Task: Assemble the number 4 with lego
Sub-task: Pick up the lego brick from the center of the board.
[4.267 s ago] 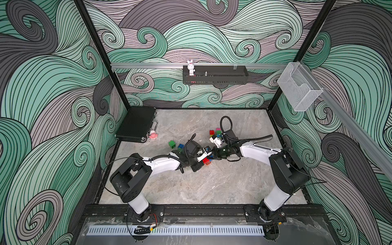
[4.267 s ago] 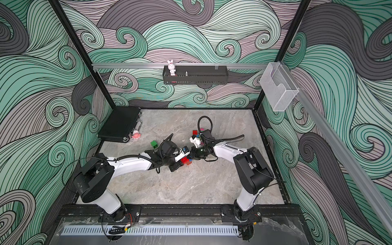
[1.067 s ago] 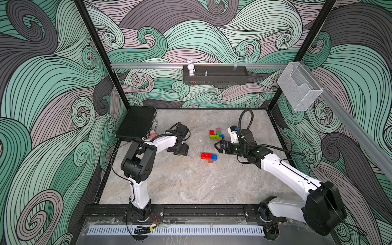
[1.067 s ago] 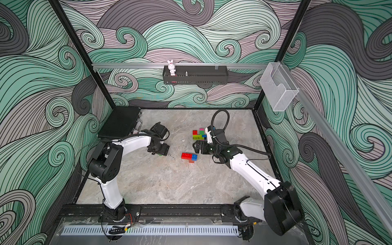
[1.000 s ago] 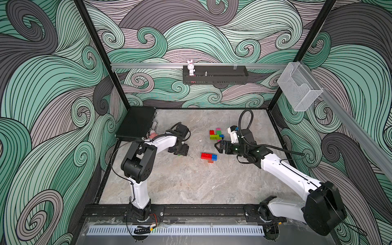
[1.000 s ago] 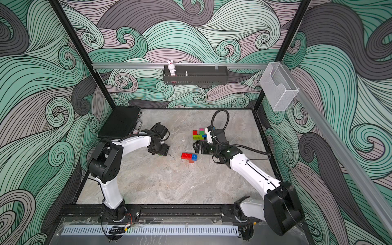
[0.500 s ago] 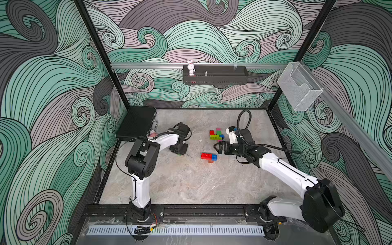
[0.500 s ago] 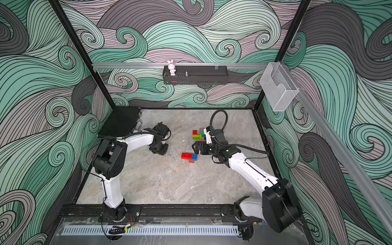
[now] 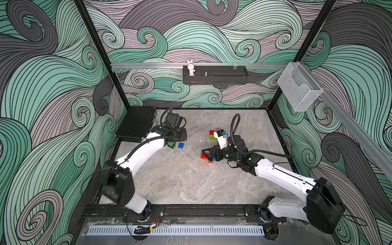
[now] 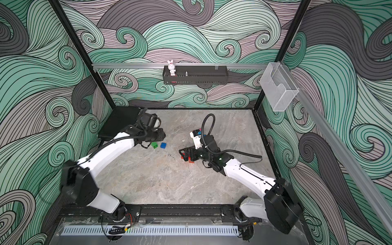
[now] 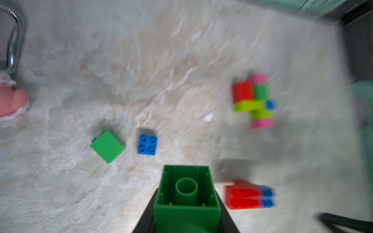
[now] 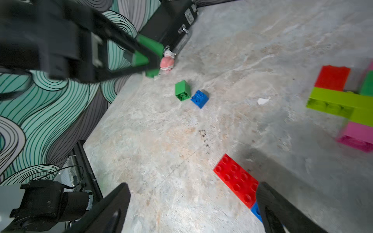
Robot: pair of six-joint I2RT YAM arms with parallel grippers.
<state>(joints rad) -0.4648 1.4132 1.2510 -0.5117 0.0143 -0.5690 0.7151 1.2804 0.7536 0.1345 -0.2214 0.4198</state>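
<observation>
Grip first: my left gripper (image 9: 180, 136) is closed on a green brick (image 11: 186, 209), pinched by its side walls, with the hollow underside and centre tube facing the wrist camera. My right gripper (image 9: 209, 153) is spread wide and holds nothing. It is well above the red brick (image 12: 235, 178), with one finger partly hiding that brick's blue end (image 12: 254, 211) from the wrist camera.

I judge the step to be carrying the green brick over to the build. To do it well I would keep the brick level, turn it studs-up before seating it, line it up square over the studs and press straight down. The right fingers should close on the red brick to brace it, or it will skate.

Apart from the red brick with the blue end, the remaining lego is in two places. A loose green brick (image 11: 107, 146), tipped on its side, lies just beside a blue brick (image 11: 147, 144) near the left gripper. A cluster (image 11: 253, 100) of red, lime, pink and green lies farther back.

The bricks are hard, glossy plastic, square-edged and studded, so they will be slippery against the fingers. The table (image 9: 180, 180) looks like smooth, veined stone and should give little friction.
</observation>
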